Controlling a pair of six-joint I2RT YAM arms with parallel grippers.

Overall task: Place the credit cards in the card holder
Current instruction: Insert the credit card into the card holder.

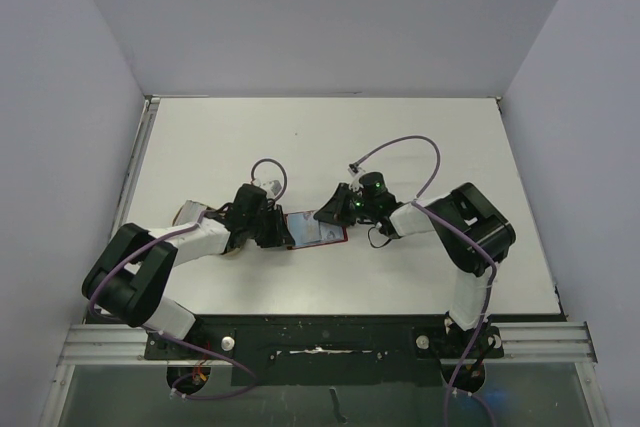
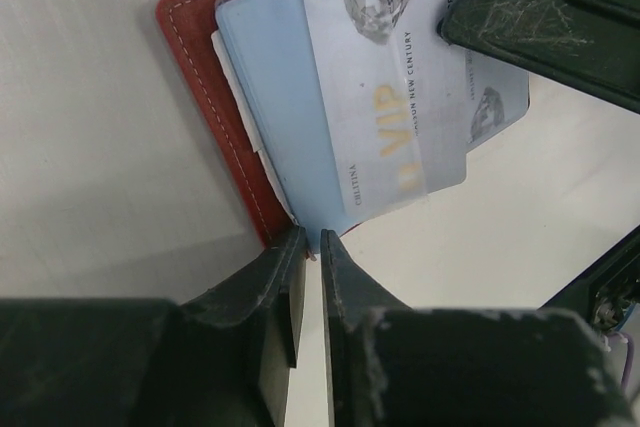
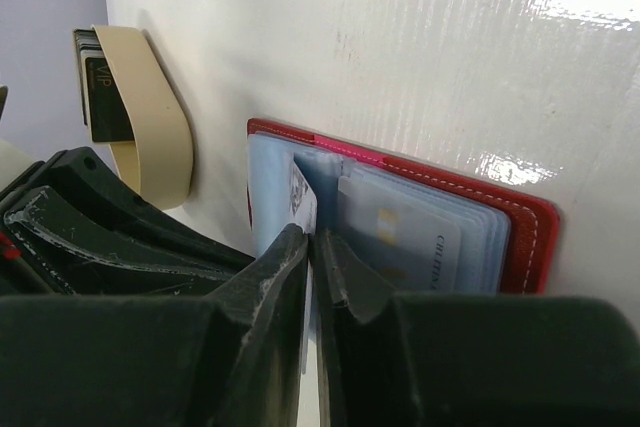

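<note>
We see one red wallet (image 1: pixel 318 228) lying open on the tabletop (image 1: pixel 400 137) between the two arms. The left gripper (image 2: pixel 310 244) is pinched nearly together on its near edge, pinning it down. The right gripper (image 3: pixel 311 242) is clamped on one card (image 3: pixel 302 195), which stands on edge over the clear sleeves (image 2: pixel 270 97). We judge the card light, stiff and slick, best held by a short edge. The sleeves look soft and may buckle. A second card (image 3: pixel 400 239) sits in a sleeve. The one tan dish (image 3: pixel 155 137) holds more, too stacked to count.
</note>
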